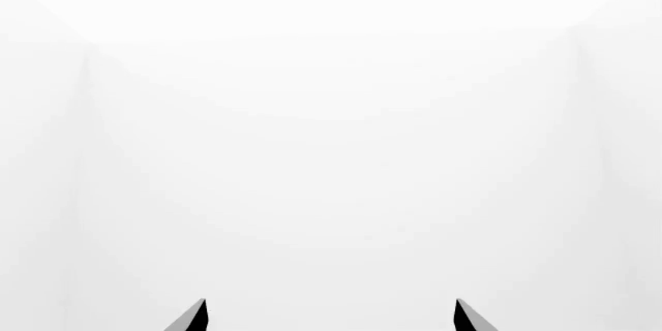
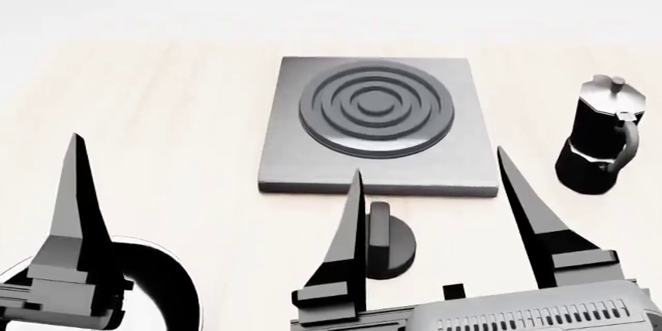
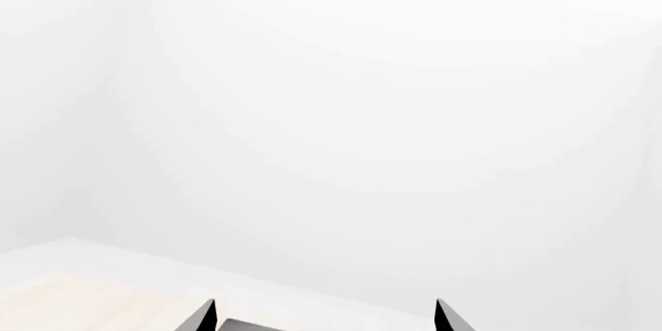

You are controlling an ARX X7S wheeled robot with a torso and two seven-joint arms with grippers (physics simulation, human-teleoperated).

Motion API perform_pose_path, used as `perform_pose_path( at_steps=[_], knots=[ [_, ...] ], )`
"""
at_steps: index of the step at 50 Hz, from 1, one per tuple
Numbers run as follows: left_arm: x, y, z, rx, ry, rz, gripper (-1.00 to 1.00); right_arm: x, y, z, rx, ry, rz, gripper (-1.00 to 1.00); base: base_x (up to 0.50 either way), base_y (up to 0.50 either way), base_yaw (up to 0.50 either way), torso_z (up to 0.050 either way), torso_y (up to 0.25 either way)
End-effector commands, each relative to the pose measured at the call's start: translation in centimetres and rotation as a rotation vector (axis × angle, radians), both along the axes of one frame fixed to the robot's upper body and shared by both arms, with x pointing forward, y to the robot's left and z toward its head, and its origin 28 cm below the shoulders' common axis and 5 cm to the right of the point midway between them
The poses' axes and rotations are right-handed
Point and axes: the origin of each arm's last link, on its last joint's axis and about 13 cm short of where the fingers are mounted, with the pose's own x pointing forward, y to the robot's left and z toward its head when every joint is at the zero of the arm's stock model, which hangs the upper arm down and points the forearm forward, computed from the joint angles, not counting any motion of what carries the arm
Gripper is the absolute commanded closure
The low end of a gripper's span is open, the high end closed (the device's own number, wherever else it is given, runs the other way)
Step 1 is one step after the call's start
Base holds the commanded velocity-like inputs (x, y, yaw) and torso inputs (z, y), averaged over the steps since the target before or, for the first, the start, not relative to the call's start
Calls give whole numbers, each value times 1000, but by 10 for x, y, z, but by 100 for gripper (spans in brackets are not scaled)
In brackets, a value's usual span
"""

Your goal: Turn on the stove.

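Observation:
The stove (image 2: 466, 145) is a square grey plate with dark concentric burner rings, lying flat on the pale wooden table. Its small black knob (image 2: 391, 242) with an upright fin stands just in front of the plate's near edge. My right gripper (image 2: 430, 162) hovers open above the knob, with one finger (image 2: 349, 246) beside it and the other finger (image 2: 532, 218) further right. In the right wrist view the right gripper (image 3: 325, 305) is open, and a corner of the stove (image 3: 240, 325) shows between its tips. My left gripper (image 1: 331, 305) is open and faces blank white.
A black moka pot (image 2: 602, 137) stands right of the stove. The black frying pan (image 2: 160, 288) lies at the lower left, partly behind my left finger (image 2: 74, 207). The wooden table (image 2: 155, 114) reaches to a white wall behind.

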Motion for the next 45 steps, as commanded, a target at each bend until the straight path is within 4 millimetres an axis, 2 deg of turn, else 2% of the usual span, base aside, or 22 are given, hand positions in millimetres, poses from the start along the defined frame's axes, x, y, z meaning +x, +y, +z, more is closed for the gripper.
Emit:
perform_pose_path(
  at_steps=[1, 37, 45],
  knots=[
    [0, 0, 0, 0, 0, -1, -100, 0, 0, 0, 0, 1, 1, -100, 148, 0, 0, 0, 0],
    [0, 0, 0, -1, -1, 5, -100, 0, 0, 0, 2, 6, -8, -100, 151, 0, 0, 0, 0],
    [1, 0, -1, 1, 1, 1, -100, 3, -1, -4, 7, 24, -9, -100, 7, 0, 0, 0, 0]
  ],
)
